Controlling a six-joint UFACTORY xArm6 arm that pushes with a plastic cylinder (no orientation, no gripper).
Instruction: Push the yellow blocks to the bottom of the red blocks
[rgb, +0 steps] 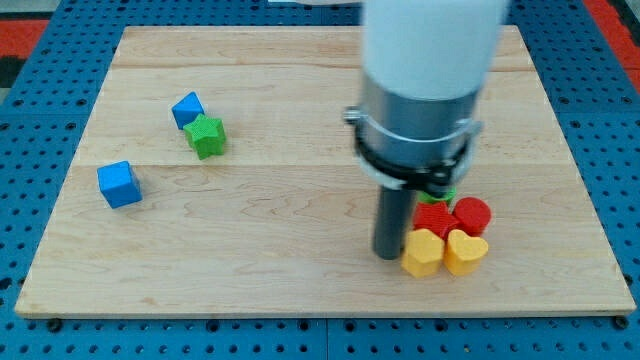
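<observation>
Camera view, single moment: two yellow blocks sit side by side near the view's bottom right of the table (300, 280). One is a yellow hexagonal block (422, 252) and the other a yellow heart-shaped block (466, 251); they touch each other. Directly above them in the view, and touching them, lie two red blocks: a red block of unclear shape (434, 217), partly hidden by the arm, and a red cylinder (472, 215). A sliver of a green block (443, 196) shows just above the red pair, mostly covered by the arm's collar. My tip (389, 256) rests just beside the yellow hexagonal block, on its view-left side, touching or nearly so; which cannot be told. No pincer exists on this rig, so no released or clenched state applies.

Judged from this layout, the yellow pair already lies at the bottom of the red pair, so the task looks near complete.

Risk: a further push toward the view's right would drive the hexagonal block into the heart and slide both out from under the reds, or nudge the red blocks, since all four are in contact.

Well apart at the view's left: a blue cube (119, 184), a blue triangular block, and a green star-shaped block (206, 136) touching the latter.
</observation>
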